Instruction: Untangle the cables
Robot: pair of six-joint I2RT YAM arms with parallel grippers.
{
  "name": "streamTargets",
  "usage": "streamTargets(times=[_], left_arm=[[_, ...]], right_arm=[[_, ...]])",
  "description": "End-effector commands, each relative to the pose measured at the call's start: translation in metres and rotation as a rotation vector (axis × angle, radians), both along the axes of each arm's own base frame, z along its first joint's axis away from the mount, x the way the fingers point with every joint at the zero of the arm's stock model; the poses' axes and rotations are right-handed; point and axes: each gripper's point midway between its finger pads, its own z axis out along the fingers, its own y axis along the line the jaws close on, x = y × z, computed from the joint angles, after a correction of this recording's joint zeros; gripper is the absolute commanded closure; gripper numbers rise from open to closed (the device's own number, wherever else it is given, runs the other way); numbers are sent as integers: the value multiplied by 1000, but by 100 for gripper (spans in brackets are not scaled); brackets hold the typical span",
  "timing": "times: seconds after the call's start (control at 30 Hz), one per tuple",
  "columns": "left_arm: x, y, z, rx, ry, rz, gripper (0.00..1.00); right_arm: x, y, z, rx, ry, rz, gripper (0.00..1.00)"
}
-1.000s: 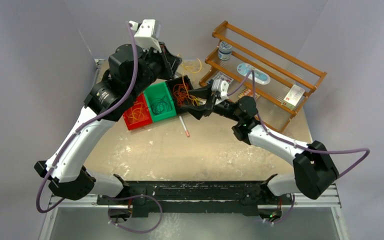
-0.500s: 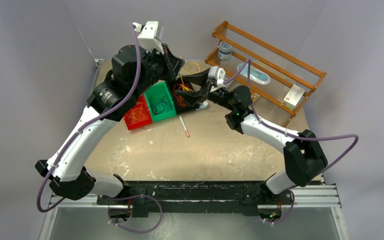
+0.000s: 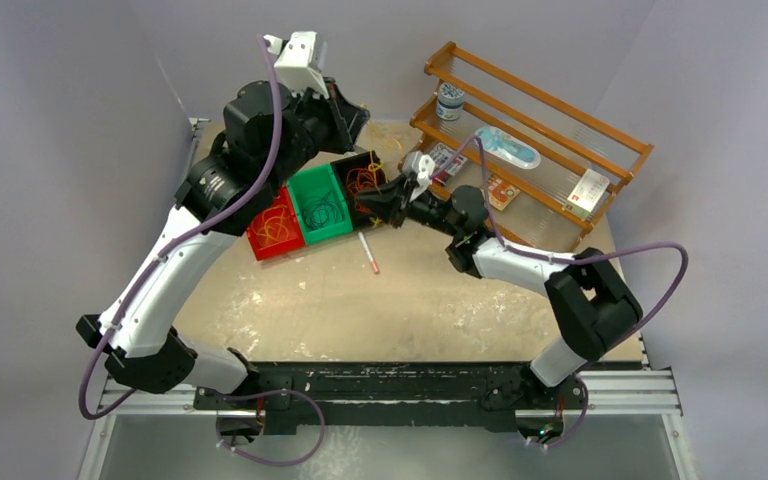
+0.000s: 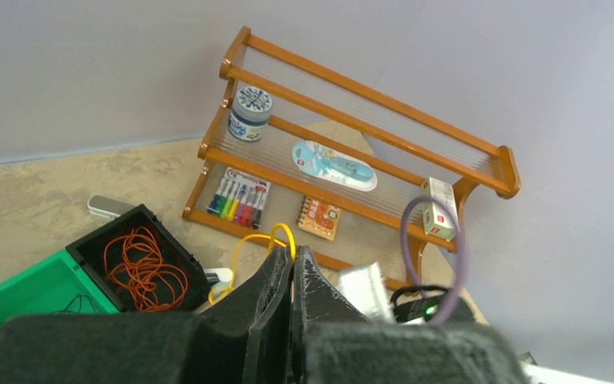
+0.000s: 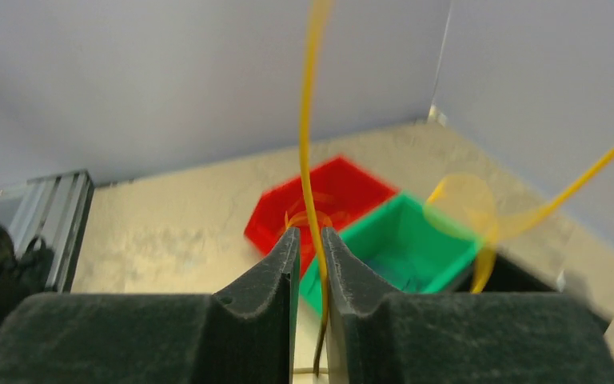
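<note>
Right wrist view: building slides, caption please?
Yellow cable threads the nearly closed right gripper; red bin and green bin behind.

Cables [image 3: 365,182] in bins [image 3: 328,232], far left on table [image 3: 360,300]; rack [image 3: 550,130] right; pen [image 3: 369,253] before bins

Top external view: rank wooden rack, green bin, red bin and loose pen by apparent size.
1. wooden rack
2. green bin and red bin: they look alike, so not ranked
3. pen

The yellow cable [image 5: 305,120] leaves the right wrist view's top edge, its loop blurred.
</note>
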Motion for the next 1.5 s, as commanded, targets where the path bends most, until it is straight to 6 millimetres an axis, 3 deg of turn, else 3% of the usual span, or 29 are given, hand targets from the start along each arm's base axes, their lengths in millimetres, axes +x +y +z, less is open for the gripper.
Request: streamTargets(times=[0.0, 0.13, 0.3, 0.57, 0.73, 0.93, 1.13, 1.17, 1.3, 1.47], left_arm=[[1, 11, 39, -43, -86, 41, 100], [2, 13, 48, -43, -105, 49, 100], [3, 15, 59, -45, -122, 62, 100], [4, 35, 82, -36, -171, 143, 100], [5, 42, 88, -29, -182, 172, 100], [7, 45, 68, 4, -145, 196, 100], [19, 63, 13, 90, -46, 308, 100], [23, 68, -4, 107, -13, 336, 100], [37, 99, -50, 94, 79, 417, 100], [41, 153, -99, 86, 167, 566, 100]], right_arm=[[-6, -7, -42, -17, 91, -22, 84], [-12, -11, -87, -45, 186, -20, 88], [-19, -13, -126, -54, 274, -4, 90], [-27, -15, -169, -75, 365, 7, 90], [-32, -18, -181, -71, 400, 9, 89], [-38, -19, -155, -26, 382, 30, 99], [-19, -17, -109, -49, 328, -29, 100], [-15, -15, -100, -54, 319, -38, 100], [9, -11, -75, -75, 336, -111, 100], [45, 3, -44, -97, 348, -174, 100]])
